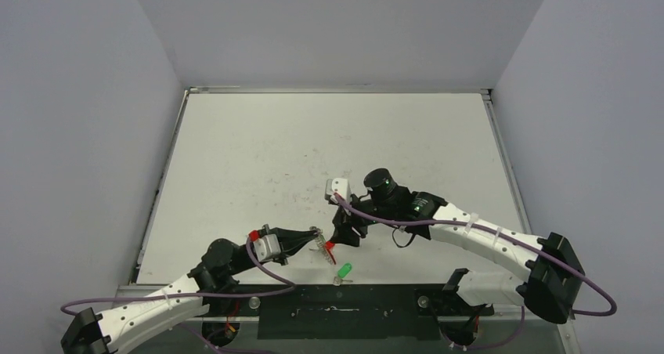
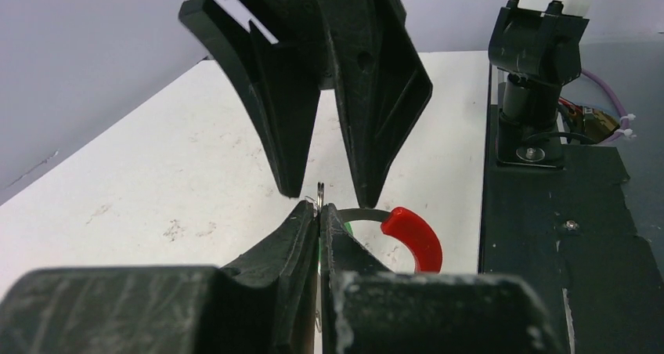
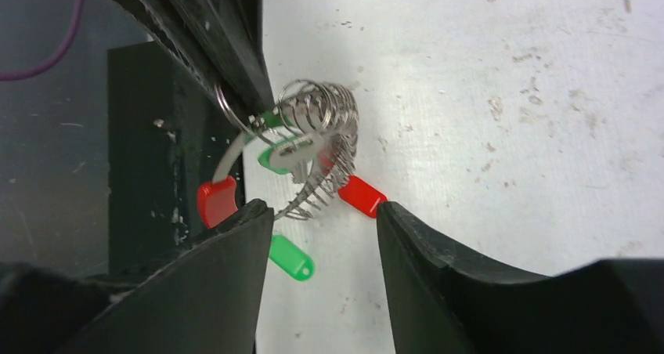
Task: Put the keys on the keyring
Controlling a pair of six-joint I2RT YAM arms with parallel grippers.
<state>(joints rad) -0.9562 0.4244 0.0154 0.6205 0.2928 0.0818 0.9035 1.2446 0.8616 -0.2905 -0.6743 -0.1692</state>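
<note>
Near the near edge of the table, your left gripper has its jaws closed on a thin end of the keyring, and your right gripper is open, its fingertips short of the coil. One green key seems to hang at the ring; the other key lies loose beside it. If the right jaws close on the coil, they may squash it or pull the ring from the left pinch.
</note>
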